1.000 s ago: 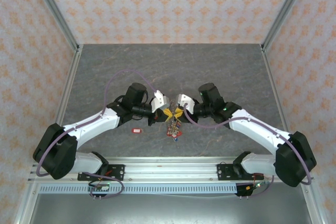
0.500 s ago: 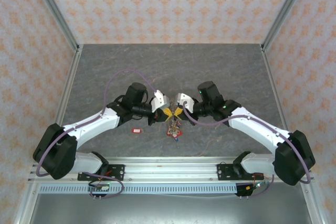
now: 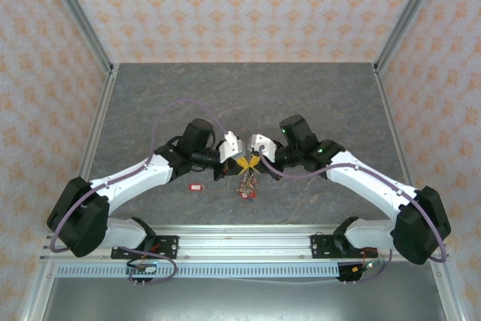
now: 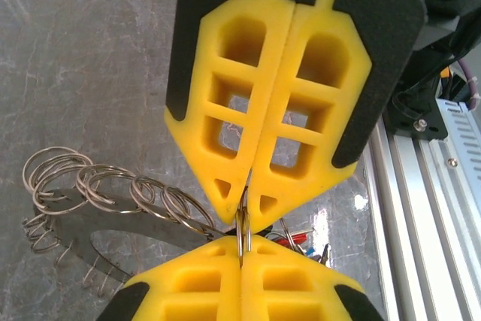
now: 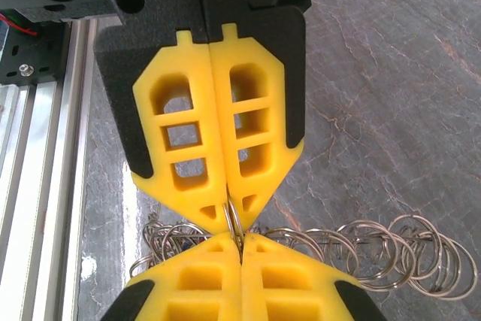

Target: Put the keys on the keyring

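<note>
The left pincer point(image 3: 241, 162) and the right pincer point(image 3: 255, 162) meet tip to tip above the middle of the counter point(image 3: 301, 95). Each has its yellow fingers pressed together on the same thin wire loop of the keyring point(image 3: 246, 184), whose cluster of small rings and coloured tags trails just near of the tips. A key point(image 3: 196, 186) with a red tag lies flat on the counter left of the keyring, apart from it, on the near side of the left arm point(image 3: 143, 174).
</note>
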